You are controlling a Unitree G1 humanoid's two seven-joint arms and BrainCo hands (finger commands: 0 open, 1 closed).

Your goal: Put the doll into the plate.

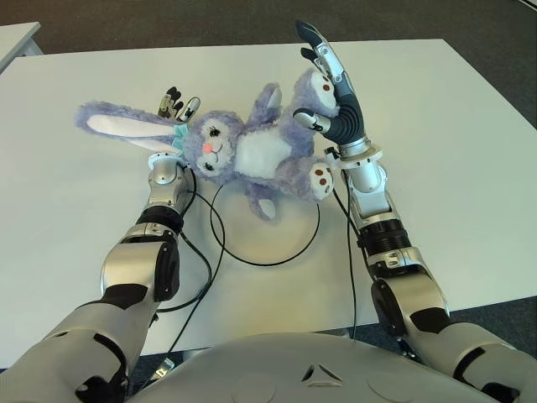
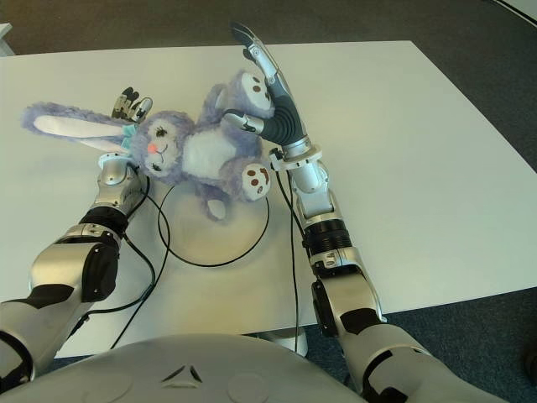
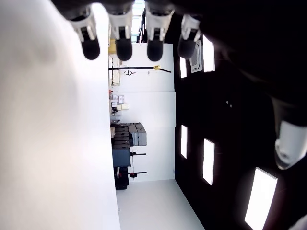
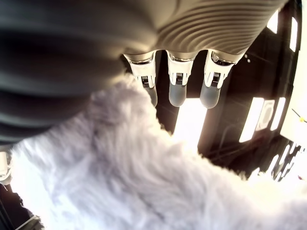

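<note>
A purple and white rabbit doll (image 1: 252, 155) lies on its back across the far part of a white plate with a thin dark rim. Its head and long ear point to the left. My left hand (image 1: 172, 109) is at the doll's head, mostly hidden under the ear, and its fingers (image 3: 124, 45) are straight with nothing in them. My right hand (image 1: 331, 84) stands flat against the doll's legs with its thumb over one leg. In the right wrist view the fur (image 4: 120, 182) presses against the palm and the fingers (image 4: 177, 93) are stretched out.
The white table (image 1: 453, 151) reaches far to the right and to the back. Dark cables (image 1: 205, 252) run from both wrists across the table's near part. A second white table's corner (image 1: 13, 38) shows at the far left. Dark carpet lies beyond.
</note>
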